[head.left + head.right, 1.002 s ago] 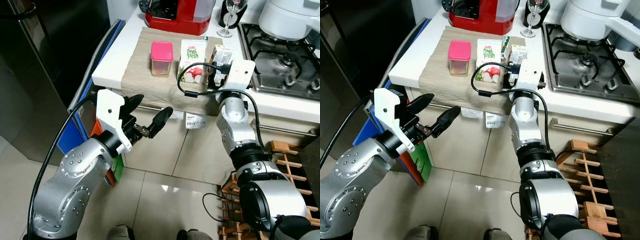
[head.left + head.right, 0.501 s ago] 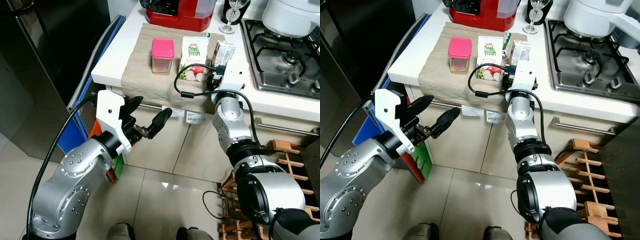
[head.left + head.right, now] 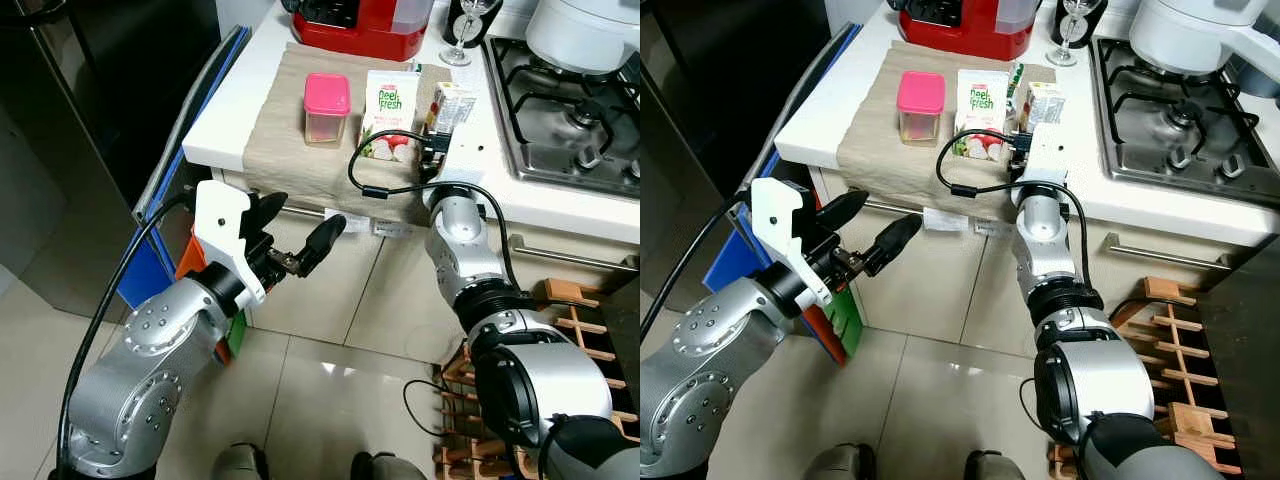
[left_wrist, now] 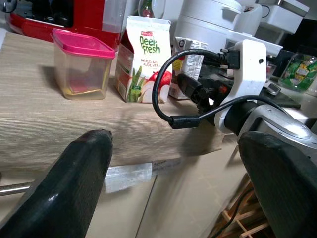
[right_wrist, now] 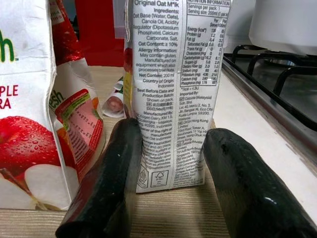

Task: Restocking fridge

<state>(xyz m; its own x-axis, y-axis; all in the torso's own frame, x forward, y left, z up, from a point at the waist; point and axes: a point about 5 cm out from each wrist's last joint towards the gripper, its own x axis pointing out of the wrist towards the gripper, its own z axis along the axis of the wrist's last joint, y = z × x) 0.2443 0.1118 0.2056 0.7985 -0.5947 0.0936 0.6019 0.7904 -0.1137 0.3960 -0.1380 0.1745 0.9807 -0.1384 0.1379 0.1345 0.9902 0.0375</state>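
Oat milk carton (image 5: 173,94): small, white, upright on cloth | right pincer (image 5: 168,188) open around it | left pincer (image 3: 300,235) open

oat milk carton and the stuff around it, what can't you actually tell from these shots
- Oat milk carton: front label faces away in the right wrist view; top cut off by the frame edge.
- Right gripper: fingers straddle the carton, left one at its edge; firm contact is unclear.
- Juice carton: cropped at the frame edge, name partly readable in the right wrist view.
- Pink-lidded container: contents too murky to identify in the left wrist view.
- Small packet: mostly hidden behind the cartons.
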